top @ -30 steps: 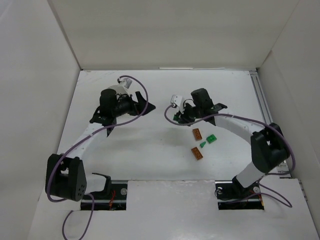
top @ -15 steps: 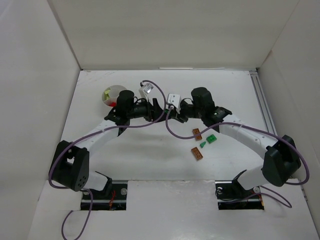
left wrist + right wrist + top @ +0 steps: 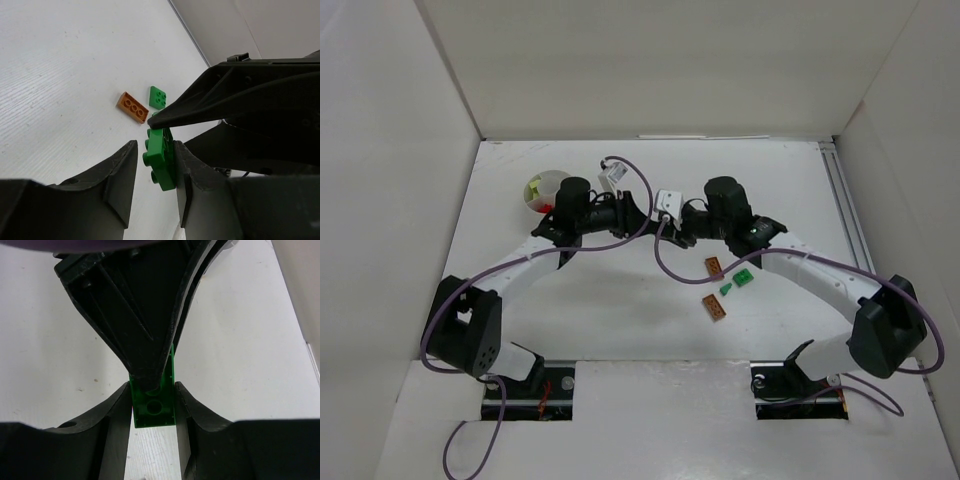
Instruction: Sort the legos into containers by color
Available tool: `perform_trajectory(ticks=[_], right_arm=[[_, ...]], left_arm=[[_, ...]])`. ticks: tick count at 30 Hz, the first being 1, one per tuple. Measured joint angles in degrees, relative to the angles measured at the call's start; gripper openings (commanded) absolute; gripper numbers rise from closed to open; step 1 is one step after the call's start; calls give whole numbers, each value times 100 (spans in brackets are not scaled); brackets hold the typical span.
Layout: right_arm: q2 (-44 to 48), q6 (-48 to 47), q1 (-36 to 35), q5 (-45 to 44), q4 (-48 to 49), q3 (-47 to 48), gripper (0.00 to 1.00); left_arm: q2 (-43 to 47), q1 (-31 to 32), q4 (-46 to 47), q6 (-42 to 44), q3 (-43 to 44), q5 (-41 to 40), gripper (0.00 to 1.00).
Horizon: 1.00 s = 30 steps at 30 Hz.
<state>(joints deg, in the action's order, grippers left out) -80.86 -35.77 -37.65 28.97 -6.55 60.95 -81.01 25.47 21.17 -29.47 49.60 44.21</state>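
Note:
A green lego (image 3: 161,160) hangs above the table between both grippers. My right gripper (image 3: 153,412) is shut on its two sides, hollow underside (image 3: 152,407) facing that camera. My left gripper (image 3: 156,172) has closed across it from the other way, one finger flat on its base and the other at its studs. From above, the two grippers meet tip to tip at mid-table (image 3: 655,218) and hide the brick. The white round cup (image 3: 542,190), holding red and yellow-green bricks, stands behind the left arm.
On the table under the right arm lie two orange bricks (image 3: 713,267) (image 3: 715,307) and two green ones (image 3: 744,277) (image 3: 726,289). The left wrist view shows an orange brick (image 3: 132,107) and a green one (image 3: 158,97). White walls enclose the table.
My left arm swung right from over the cup to meet the right gripper, uncovering the cup, and its jaws narrowed onto the green lego. The right arm shifted slightly left, still holding it.

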Motion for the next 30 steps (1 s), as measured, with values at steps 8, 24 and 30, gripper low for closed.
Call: perform_trajectory(ticks=[8, 24, 30], right_arm=[[48, 122, -7, -201, 90, -7, 32], [48, 769, 24, -1093, 382, -4, 99], [50, 1394, 820, -1510, 448, -11, 99]], left_arm=[[-4, 7, 63, -107, 46, -39, 0], [68, -400, -780, 264, 483, -638, 0], [155, -1300, -1517, 448, 828, -1637, 0]])
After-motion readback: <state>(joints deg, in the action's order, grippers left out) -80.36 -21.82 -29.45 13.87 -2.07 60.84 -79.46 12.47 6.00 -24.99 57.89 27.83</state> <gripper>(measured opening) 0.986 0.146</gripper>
